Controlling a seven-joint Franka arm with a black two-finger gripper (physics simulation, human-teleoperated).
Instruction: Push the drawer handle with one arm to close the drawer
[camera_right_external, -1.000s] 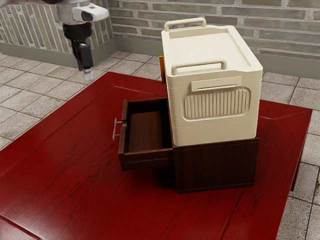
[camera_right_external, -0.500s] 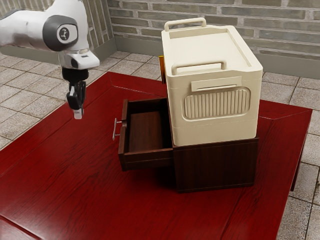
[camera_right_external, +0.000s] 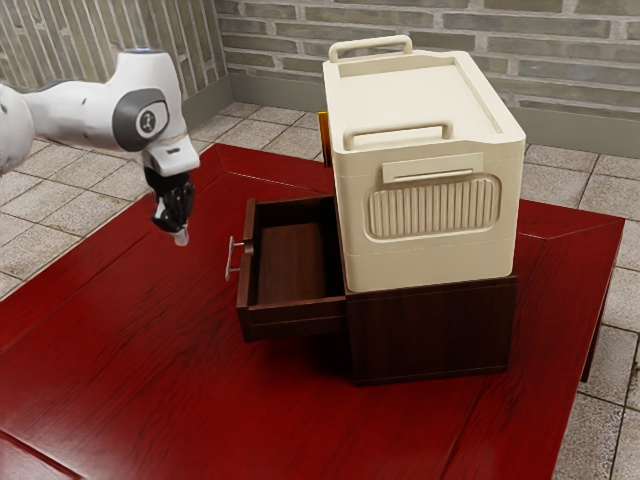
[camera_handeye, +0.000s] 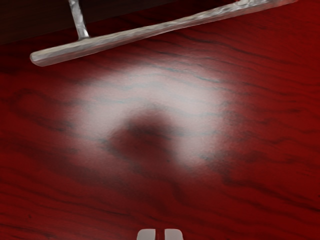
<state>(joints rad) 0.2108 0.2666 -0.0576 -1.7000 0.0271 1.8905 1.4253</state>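
Observation:
In the exterior view my gripper (camera_right_external: 180, 237) hangs above the table, on the exterior view's left of the drawer, apart from the silver handle (camera_right_external: 232, 260). The dark wooden drawer (camera_right_external: 295, 318) is pulled out from its cabinet (camera_right_external: 435, 330), and its inside is bare. In the wrist view the tips of my gripper (camera_handeye: 160, 234) stand close together with a thin gap and nothing held. The long bar of the handle (camera_handeye: 145, 33) lies beyond them, with the dark drawer front (camera_handeye: 30, 22) behind it.
A cream box (camera_right_external: 430, 220) with two top rails rests on the cabinet. Behind it a small orange-yellow object (camera_right_external: 324, 137) shows in part. The red table (camera_right_external: 180, 370) stretches around the cabinet, with tiled floor past its edges.
My hand has come down and toward the exterior view's right, nearer the handle, and its tilt has changed. The drawer, cabinet and box have not moved.

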